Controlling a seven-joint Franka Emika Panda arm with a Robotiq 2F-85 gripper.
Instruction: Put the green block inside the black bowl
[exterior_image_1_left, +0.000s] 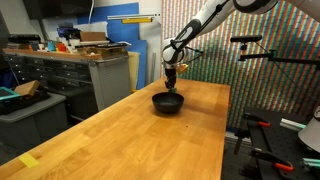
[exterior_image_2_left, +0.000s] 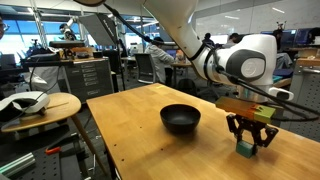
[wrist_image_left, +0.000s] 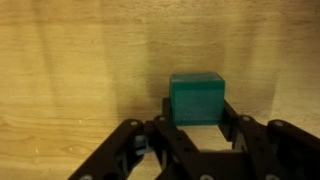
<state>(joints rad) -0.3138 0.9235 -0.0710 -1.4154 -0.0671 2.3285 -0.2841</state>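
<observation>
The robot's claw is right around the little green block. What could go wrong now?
1. The green block sits only between the tips of the gripper, so it might slip or twist out when lifted.
2. The black bowl stands close by. A low carry could bump its rim and shove it.
3. The bowl looks fairly deep, but a drop from high up might bounce the block out.

Light wooden table (exterior_image_1_left: 150, 130); grey drawer cabinets (exterior_image_1_left: 60, 78) behind; round side table (exterior_image_2_left: 60, 103).
</observation>
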